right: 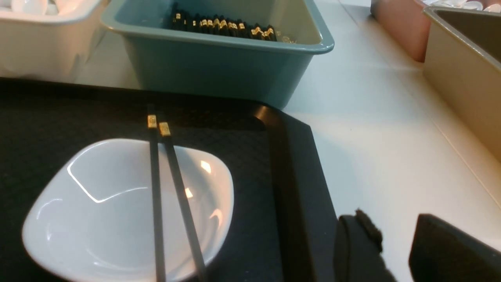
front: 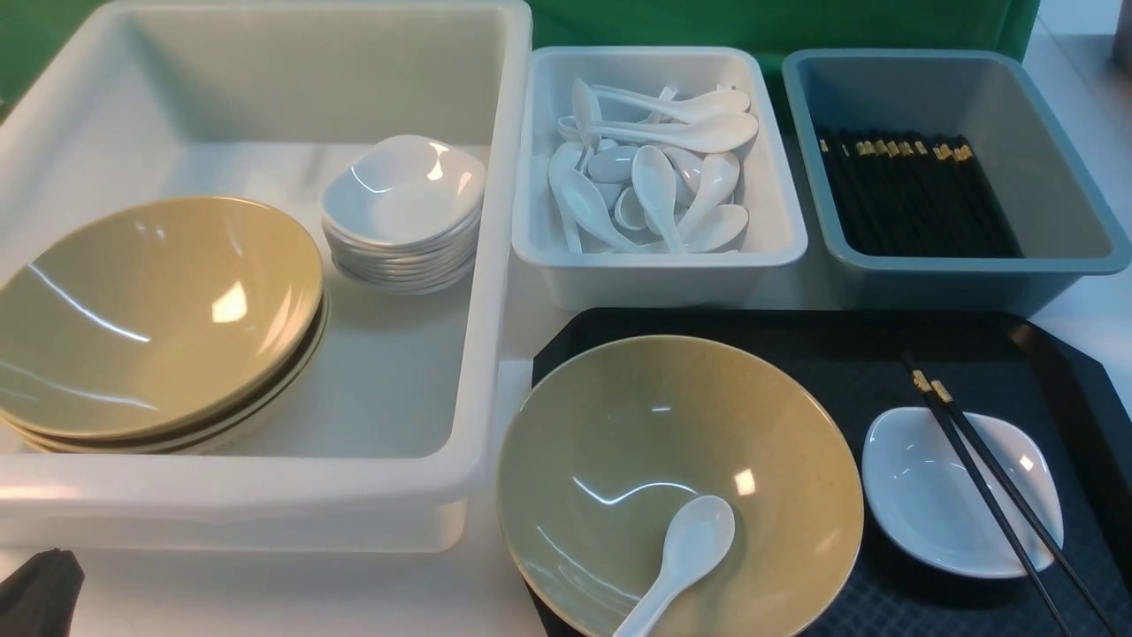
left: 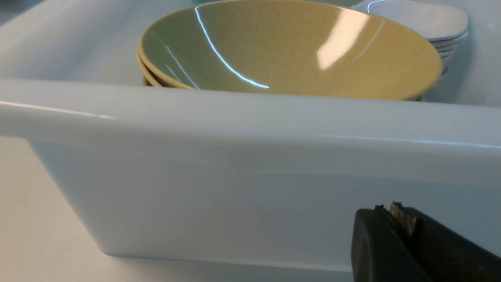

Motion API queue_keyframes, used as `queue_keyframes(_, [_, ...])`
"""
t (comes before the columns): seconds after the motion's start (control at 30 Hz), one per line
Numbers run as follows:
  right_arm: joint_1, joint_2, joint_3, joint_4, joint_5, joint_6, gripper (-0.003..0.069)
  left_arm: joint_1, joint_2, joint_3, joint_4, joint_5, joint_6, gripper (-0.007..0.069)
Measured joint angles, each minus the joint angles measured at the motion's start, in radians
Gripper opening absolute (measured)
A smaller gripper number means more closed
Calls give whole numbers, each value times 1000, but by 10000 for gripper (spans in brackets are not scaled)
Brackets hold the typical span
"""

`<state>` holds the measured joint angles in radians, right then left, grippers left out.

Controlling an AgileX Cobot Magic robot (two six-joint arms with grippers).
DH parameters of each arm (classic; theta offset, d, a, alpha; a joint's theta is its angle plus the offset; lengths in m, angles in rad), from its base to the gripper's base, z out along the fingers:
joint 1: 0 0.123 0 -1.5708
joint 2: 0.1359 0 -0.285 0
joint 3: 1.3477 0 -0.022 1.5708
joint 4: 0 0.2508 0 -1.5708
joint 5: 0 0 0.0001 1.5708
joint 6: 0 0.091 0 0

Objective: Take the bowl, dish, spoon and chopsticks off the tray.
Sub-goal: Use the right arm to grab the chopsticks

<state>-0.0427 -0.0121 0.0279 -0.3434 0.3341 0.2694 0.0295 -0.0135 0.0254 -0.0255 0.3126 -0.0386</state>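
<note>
The black tray [front: 849, 354] lies at the front right. On its left part stands the olive-tan bowl [front: 637, 442], with the white spoon [front: 699, 535] lying inside it. The small white dish [front: 920, 495] sits on the tray's right part, and the black chopsticks [front: 973, 478] rest across it. The wrist view shows the dish [right: 98, 211] and chopsticks [right: 172, 188] close up. My right gripper [right: 391, 227] hangs open and empty beside the tray's right rim [right: 289, 176]. My left gripper [left: 395, 211], shut on nothing, faces the white tub's wall; only its dark tip [front: 49, 566] shows at the front left.
The big white tub [front: 265, 495] holds stacked olive bowls [front: 159, 318] and stacked white dishes [front: 402, 212]. Behind the tray stand a white bin [front: 659, 274] of spoons and a grey-blue bin [front: 955, 274] of chopsticks. A tan bin [right: 462, 70] and a pinkish one [right: 399, 27] stand further right.
</note>
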Motion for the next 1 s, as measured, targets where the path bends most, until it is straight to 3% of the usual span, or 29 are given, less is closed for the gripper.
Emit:
queue_keyframes(0.47, [0, 0, 0, 0, 0, -1, 238, 0, 0, 0, 3, 0, 1, -11])
queue_keyframes(0.63, [0, 0, 0, 0, 0, 4, 238, 0, 0, 0, 75, 0, 1, -11])
queue_keyframes(0.87, [0, 0, 0, -1, 0, 79, 238, 0, 0, 0, 161, -1, 0, -11])
queue_keyframes(1.0, [0, 0, 0, -1, 0, 136, 238, 0, 0, 0, 117, -27, -37, -11])
